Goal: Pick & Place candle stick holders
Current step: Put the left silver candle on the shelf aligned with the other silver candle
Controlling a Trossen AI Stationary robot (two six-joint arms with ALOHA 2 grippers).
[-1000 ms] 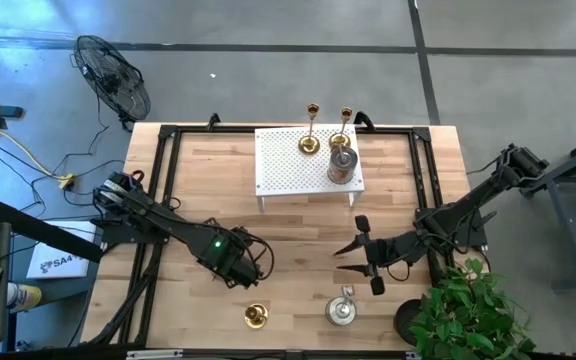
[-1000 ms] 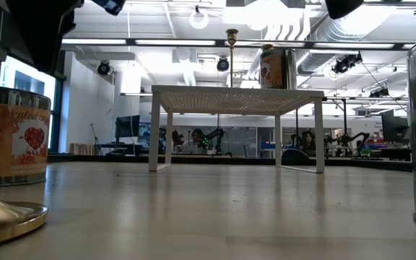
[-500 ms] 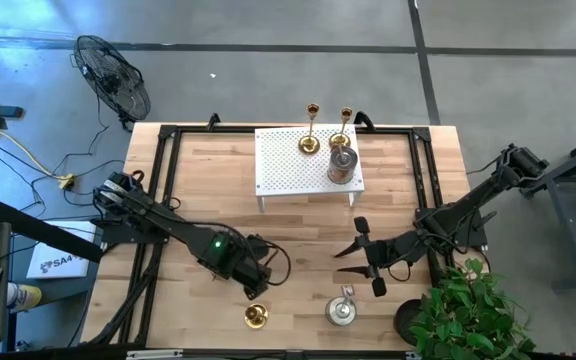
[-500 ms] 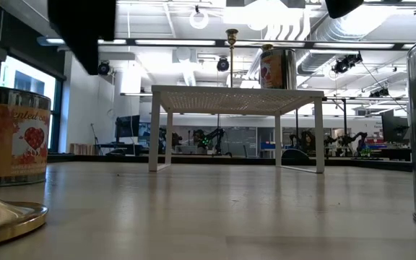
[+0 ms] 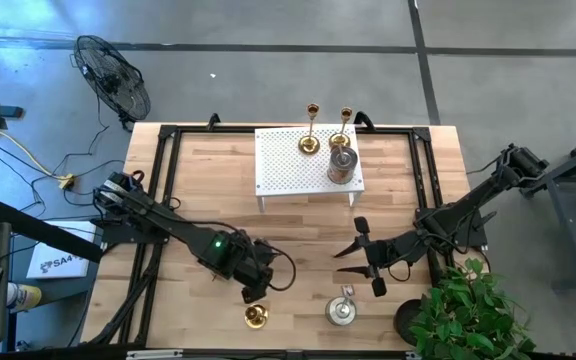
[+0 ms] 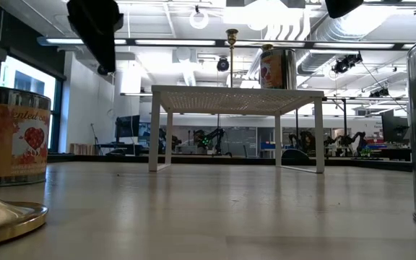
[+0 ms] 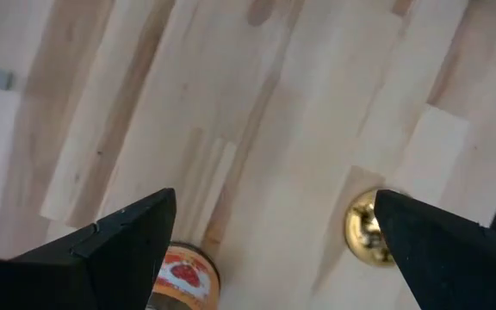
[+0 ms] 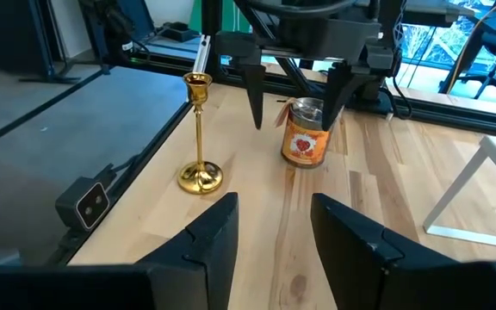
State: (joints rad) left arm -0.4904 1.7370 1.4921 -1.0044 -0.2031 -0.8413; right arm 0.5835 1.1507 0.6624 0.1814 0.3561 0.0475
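High view: three slim gold candlesticks: two (image 5: 313, 128) (image 5: 344, 127) on the white perforated rack (image 5: 286, 160), one (image 5: 256, 316) near the wooden table's (image 5: 198, 190) front edge. Two squat silvery cylindrical holders: one (image 5: 341, 165) on the rack, one (image 5: 341, 310) near the front edge. Left gripper (image 5: 253, 292) hangs just beside the front candlestick, jaws spread. Right gripper (image 5: 356, 252) at mid-table, fingers parted, empty.

Low view: bare tabletop lies between the rack (image 6: 235, 94) and the near pieces.

Right wrist view: candlestick (image 8: 199, 138) stands upright near the table's edge.
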